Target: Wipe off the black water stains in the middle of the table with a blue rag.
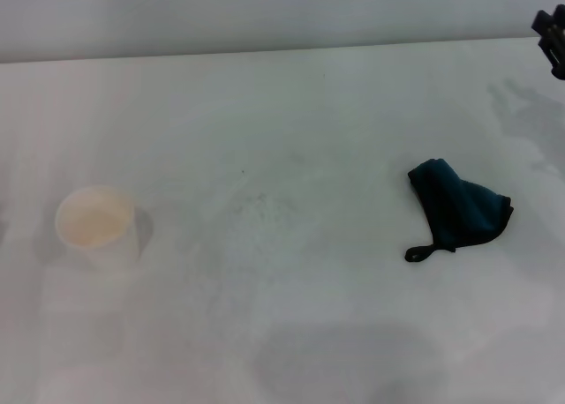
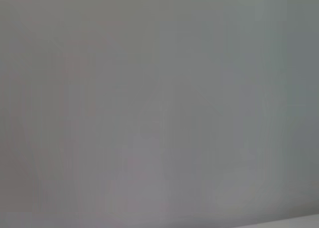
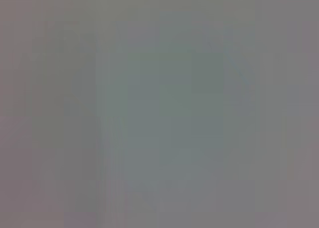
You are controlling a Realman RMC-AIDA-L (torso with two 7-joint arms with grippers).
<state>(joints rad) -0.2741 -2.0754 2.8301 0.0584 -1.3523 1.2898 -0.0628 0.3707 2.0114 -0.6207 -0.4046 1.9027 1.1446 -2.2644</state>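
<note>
The right tool [image 1: 552,35] shows only as a dark piece at the far right edge of the head view, raised over the worktop [image 1: 291,113]; whether it is apart or together I cannot tell. The blue rag [image 1: 457,208] lies crumpled nearer than that tool and a little to its left, well apart from it, loop trailing nearest. A white paper cup [image 1: 95,228] stands far off to the left. Both wrist views show only flat grey.
</note>
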